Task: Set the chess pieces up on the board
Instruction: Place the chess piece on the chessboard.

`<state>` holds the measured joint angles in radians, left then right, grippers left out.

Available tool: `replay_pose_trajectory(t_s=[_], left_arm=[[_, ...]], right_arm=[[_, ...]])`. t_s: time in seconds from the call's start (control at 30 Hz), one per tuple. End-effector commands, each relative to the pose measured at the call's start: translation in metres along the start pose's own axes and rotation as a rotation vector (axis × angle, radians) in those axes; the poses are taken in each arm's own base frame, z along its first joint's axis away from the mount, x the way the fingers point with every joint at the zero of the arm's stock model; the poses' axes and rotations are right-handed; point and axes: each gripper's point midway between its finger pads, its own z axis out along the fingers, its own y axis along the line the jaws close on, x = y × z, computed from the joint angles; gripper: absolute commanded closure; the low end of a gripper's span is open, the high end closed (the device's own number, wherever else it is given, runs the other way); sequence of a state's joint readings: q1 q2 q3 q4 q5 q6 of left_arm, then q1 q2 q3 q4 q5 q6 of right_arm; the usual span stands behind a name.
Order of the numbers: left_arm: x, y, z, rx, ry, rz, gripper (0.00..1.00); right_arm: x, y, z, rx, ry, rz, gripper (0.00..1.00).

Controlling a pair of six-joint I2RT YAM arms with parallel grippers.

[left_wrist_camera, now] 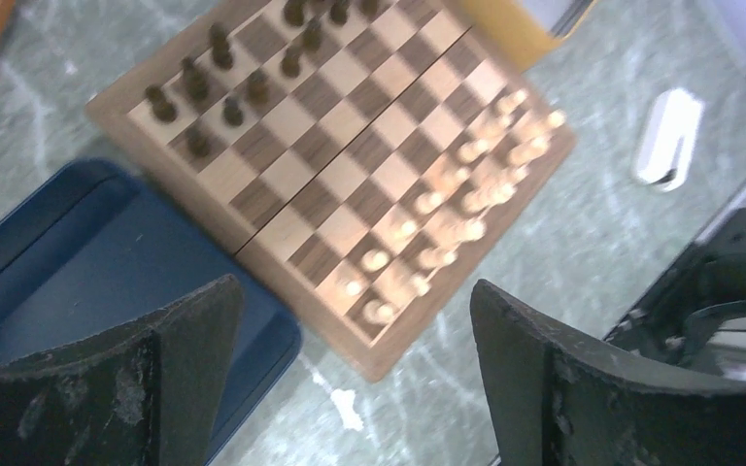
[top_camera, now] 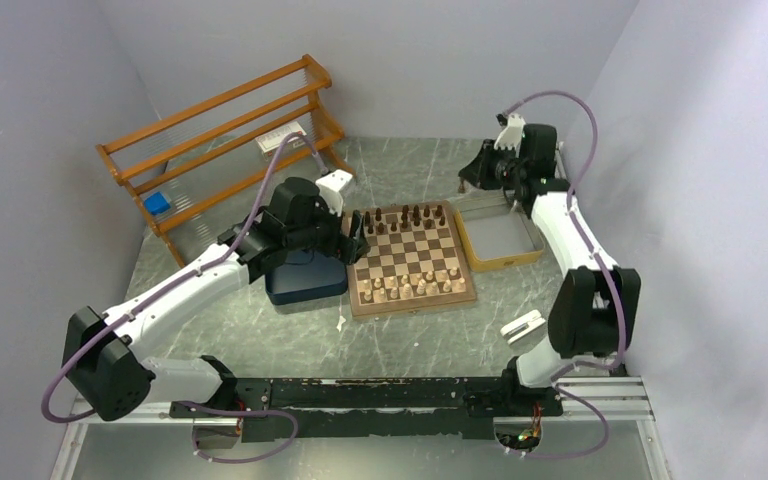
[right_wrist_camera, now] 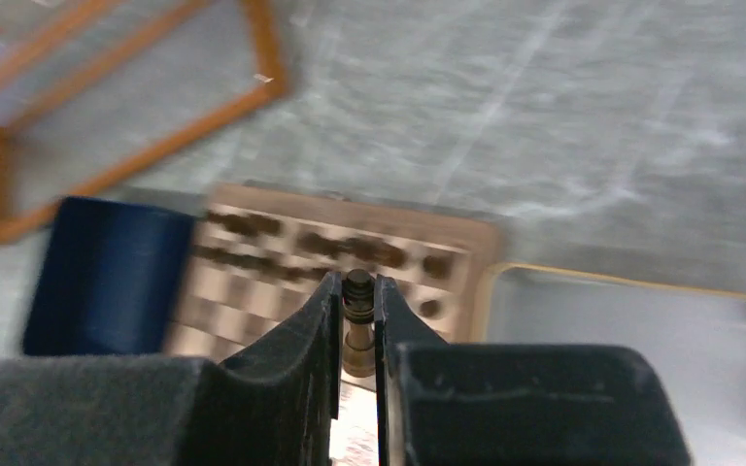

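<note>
The board lies mid-table. Dark chess pieces stand on its far rows and pale cream chessmen on its near rows. My right gripper hovers beyond the board's far right corner. In the right wrist view it is shut on one dark chess piece, held above the board's far edge. My left gripper is at the board's left edge. In the left wrist view it is open and empty, above the board's near left corner.
A dark blue tray lies against the board's left side, and a yellow-rimmed tray against its right. A wooden rack stands at the back left. A white object lies at the front right. Walls close in on both sides.
</note>
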<state>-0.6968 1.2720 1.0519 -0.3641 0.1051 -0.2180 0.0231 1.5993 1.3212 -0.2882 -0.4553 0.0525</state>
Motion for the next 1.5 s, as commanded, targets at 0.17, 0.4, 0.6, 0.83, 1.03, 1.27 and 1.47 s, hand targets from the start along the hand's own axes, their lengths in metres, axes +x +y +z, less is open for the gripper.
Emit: replay_pose_trajectory(t_s=[0.17,0.4,0.6,0.83,1.03,1.27,1.47], left_arm=[[-0.089,-0.053,0.018,0.252,-0.26,-0.123,0.11],[-0.1,-0.077,0.054,0.4,-0.219,-0.087,0.13],[-0.102,-0.076,0.063,0.404,-0.225,-0.067,0.16],[-0.1,-0.067,0.071,0.351,-0.201,-0.026,0.31],[-0.089,-0.06,0.074,0.331,-0.16,0.009,0.5],[-0.077,-0.053,0.073,0.309,-0.128,0.097,0.7],[-0.069,-0.048,0.072,0.297,-0.103,0.166,0.74]], right_arm=[[-0.028,0.128,-0.035,-0.466,-0.26,0.459,1.0],[-0.018,0.172,-0.035,-0.595,-0.191,0.518,1.0],[-0.013,0.185,-0.037,-0.642,-0.169,0.523,1.0],[-0.006,0.193,-0.042,-0.703,-0.125,0.514,1.0],[0.012,0.197,-0.042,-0.738,-0.047,0.467,1.0],[0.024,0.196,-0.051,-0.735,-0.048,0.39,1.0],[0.03,0.197,-0.054,-0.754,-0.018,0.355,1.0]])
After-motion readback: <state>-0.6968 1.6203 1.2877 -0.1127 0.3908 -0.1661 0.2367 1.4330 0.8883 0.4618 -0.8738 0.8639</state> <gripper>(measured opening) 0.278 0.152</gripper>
